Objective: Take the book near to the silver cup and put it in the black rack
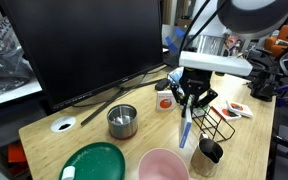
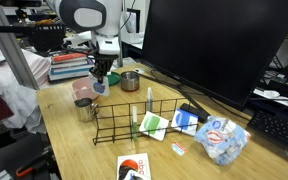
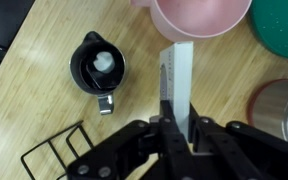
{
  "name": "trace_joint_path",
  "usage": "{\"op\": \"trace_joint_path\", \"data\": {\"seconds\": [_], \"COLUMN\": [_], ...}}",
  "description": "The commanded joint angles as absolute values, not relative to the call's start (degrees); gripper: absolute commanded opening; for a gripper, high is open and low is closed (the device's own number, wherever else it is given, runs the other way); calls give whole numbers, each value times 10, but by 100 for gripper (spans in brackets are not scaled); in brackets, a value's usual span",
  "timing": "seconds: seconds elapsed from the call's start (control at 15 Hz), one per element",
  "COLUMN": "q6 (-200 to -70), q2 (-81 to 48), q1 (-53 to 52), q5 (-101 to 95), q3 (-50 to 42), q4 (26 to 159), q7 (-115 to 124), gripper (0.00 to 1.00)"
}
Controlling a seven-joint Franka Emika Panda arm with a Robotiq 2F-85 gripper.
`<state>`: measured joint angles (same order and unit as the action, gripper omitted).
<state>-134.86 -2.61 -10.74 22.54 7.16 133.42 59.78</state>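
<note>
My gripper [image 3: 180, 118] is shut on the thin light blue and white book [image 3: 179, 78], which sticks out straight from the jaws. In an exterior view the gripper [image 1: 191, 100] holds the book [image 1: 185, 130] upright above the table, between the silver cup [image 1: 122, 120] and the black wire rack [image 1: 218, 124]. In the other exterior view the gripper [image 2: 101, 82] hangs beyond the near end of the rack [image 2: 149, 122]. A corner of the rack [image 3: 56, 156] shows in the wrist view, to the left of the book.
A pink bowl [image 1: 164, 165] and a green plate [image 1: 96, 162] sit at the table's front. A silver pitcher [image 3: 97, 65] stands beside the rack. A large monitor [image 1: 84, 45] stands behind. Booklets and a packet [image 2: 222, 138] lie past the rack.
</note>
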Motion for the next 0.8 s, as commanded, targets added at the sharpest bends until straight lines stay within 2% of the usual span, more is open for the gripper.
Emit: {"op": "trace_joint_path", "data": {"seconds": [0.0,0.27,0.73], "q6": [-1350,-1339,-1316], "q2": [63,137,190], "q1": [-98,-81,-25], "q5": [276,281,264], "q3": [75,64,43], "q4": [1389,1426,1464], "q7": [591,614,683], "gripper": [4,4,4]}}
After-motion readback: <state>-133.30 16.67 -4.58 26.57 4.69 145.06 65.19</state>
